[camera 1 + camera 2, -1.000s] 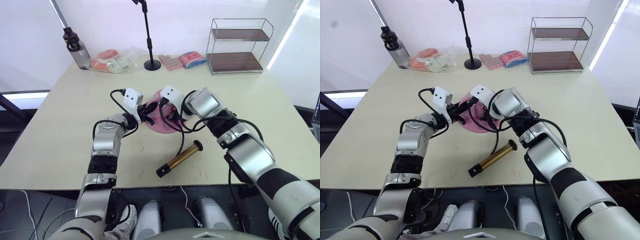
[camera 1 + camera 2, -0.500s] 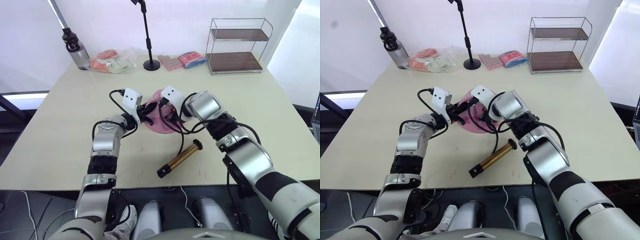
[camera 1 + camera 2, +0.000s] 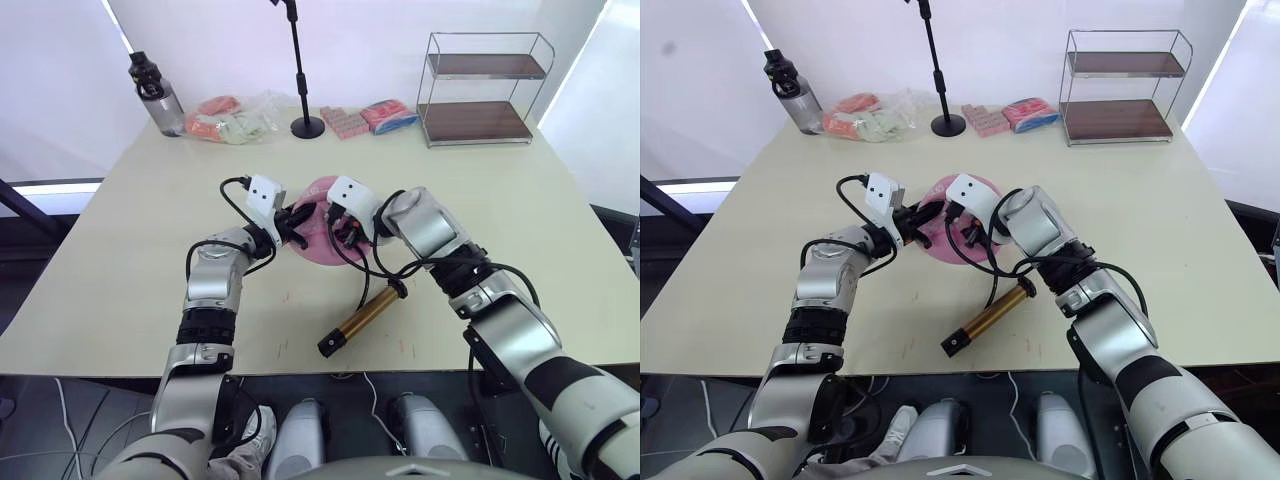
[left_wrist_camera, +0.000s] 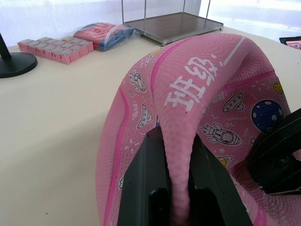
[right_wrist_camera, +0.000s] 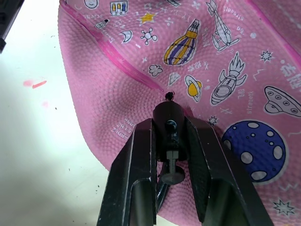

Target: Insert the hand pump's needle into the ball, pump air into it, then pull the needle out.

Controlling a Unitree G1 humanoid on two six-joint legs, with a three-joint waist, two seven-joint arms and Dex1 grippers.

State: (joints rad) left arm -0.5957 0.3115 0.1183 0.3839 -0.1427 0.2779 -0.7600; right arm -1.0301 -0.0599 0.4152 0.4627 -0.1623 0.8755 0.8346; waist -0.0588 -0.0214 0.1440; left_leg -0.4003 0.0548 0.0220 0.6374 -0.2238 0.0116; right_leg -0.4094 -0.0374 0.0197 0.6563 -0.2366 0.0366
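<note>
Head views: pink ball (image 3: 318, 232), limp and partly flat, lies mid-table (image 3: 120, 260), on the robot's side of the black mic stand (image 3: 303, 80). L gripper (image 3: 297, 222) is at the ball's left edge, R gripper (image 3: 342, 232) at its right side, both touching it. Hand pump (image 3: 362, 317) lies on the table nearer the robot than the ball, just off it to the right, gold barrel angled; its black hose (image 3: 366, 272) loops up from the barrel end to the R gripper. Behind the ball, far side of table: water bottle (image 3: 157, 95) far left, clear bag of snacks (image 3: 235, 118) left of the mic stand, pink packet (image 3: 341, 122) and blue-red packet (image 3: 389, 114) right of it, wire shelf (image 3: 487, 88) further right.

L wrist view: L gripper (image 4: 175, 165) fingers (image 4: 143, 179) clamped on a raised fold of the ball's skin, rubber squeezed thin between them. Pale lettering and rocket/planet prints on the ball either side of the fold. R gripper's black parts show at the ball's right side.

R wrist view: R gripper (image 5: 170, 141) fingers (image 5: 136, 160) closed on the black needle fitting (image 5: 169, 127) at the hose tip. Needle (image 5: 169, 96) tip sits at the ball's surface, at a small dark spot next to a pink seam; can't tell how far in it is.
</note>
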